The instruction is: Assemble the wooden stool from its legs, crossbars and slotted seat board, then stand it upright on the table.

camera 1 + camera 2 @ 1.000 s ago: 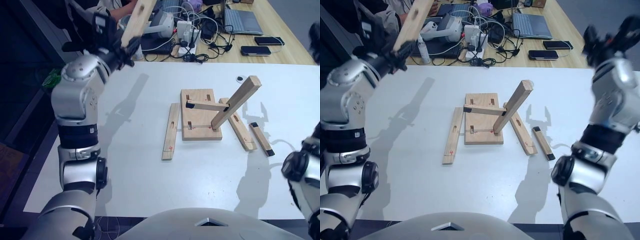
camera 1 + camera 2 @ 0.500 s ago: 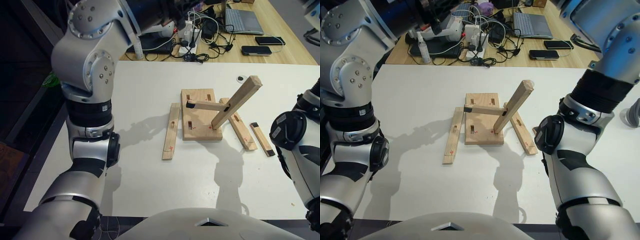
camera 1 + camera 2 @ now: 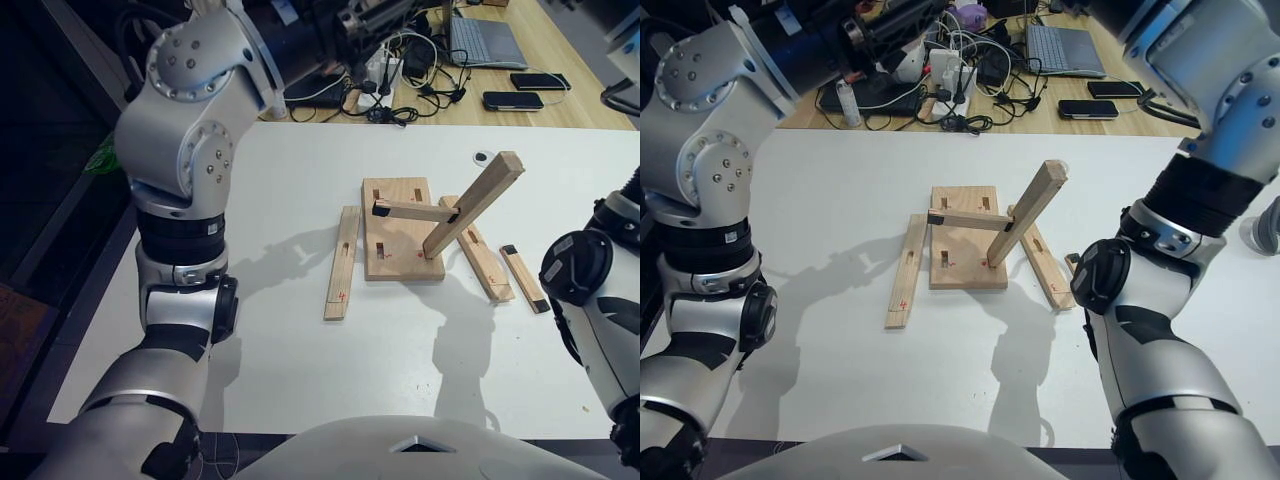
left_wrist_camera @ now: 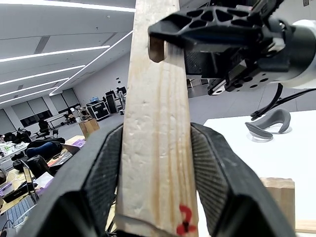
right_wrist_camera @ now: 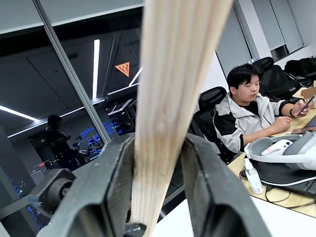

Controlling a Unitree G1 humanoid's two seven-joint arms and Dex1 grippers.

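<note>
Progress check from my end: we're early, maybe a quarter of the way by my guess. The seat board [image 3: 400, 192] lies flat around the middle of the table [image 3: 300, 180], a bit toward the far edge. One leg [image 3: 478, 200] is plugged into a slot at the board's near right corner, and it leans rather than standing square. A crossbar [image 3: 412, 211] runs from partway up that leg across above the board, with its free end over the left side. That's all that's joined.

The loose parts are these:
- A spare leg [image 3: 341, 262] lies just beside the board's left edge.
- Another flat leg [image 3: 480, 262] lies just beside the right edge, partly under the leaning one.
- A short crossbar [image 3: 524, 278] sits beyond that, toward the table's right edge.

Both arms are raised well clear of all that. The left gripper [image 4: 155, 133] is clamped on a fourth leg [image 4: 158, 89], the one with a red mark. The right gripper [image 5: 158, 148] is clamped on a pale wooden piece [image 5: 180, 59]. That's the same leg.

As I judge it, what's left is to seat three more legs, fit the remaining crossbars, square it all up and flip it onto its feet.
</note>
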